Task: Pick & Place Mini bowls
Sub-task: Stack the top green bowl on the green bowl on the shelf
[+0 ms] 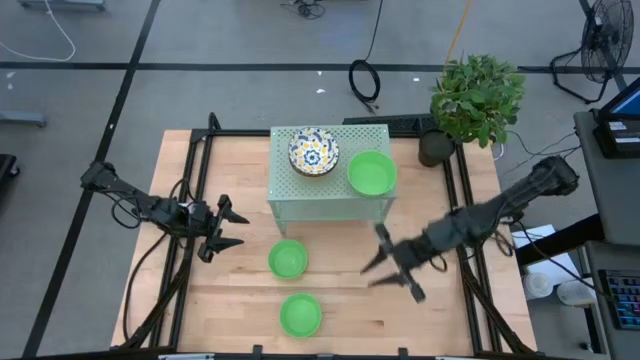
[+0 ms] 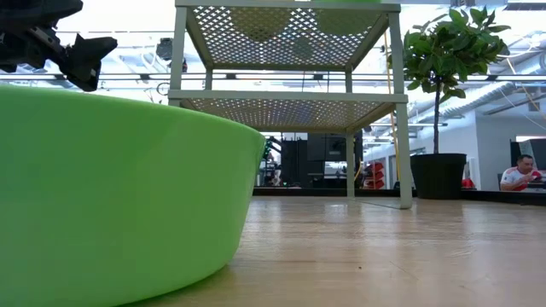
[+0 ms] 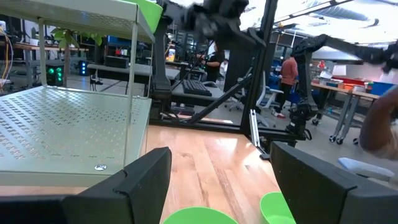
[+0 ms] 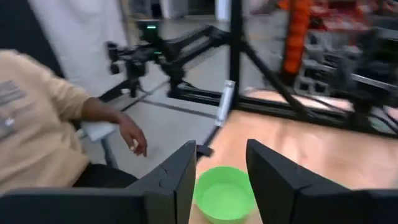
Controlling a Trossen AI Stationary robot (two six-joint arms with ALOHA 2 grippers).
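The right gripper (image 1: pixel 392 264) hangs over the open table with its jaws spread and nothing between them; in its wrist view a plain green bowl (image 4: pixel 224 200) lies directly ahead of the gap between the fingers, but the arm is swinging fast high above the table, not lining up on that bowl for a pick. From above, two green bowls sit on the wood out to one side of these jaws, one near the stand (image 1: pixel 288 259) and one by the table's front edge (image 1: pixel 301 314); which of the two the wrist view frames cannot be settled with certainty. The left gripper (image 1: pixel 226 228) waits at the table's left side, jaws likewise spread and empty, the nearer green bowl just beyond its fingertips. On top of the pale green perforated stand (image 1: pixel 325 195) rest a white bowl with blue-and-yellow floral pattern (image 1: pixel 313 151) and a third green bowl (image 1: pixel 372 172), well apart from both sets of jaws and side by side, apparently placed already. The green bowls are small, round, smooth-walled, upright and empty. A person's hand (image 4: pixel 132 138) shows beyond the table edge, clear of the work.
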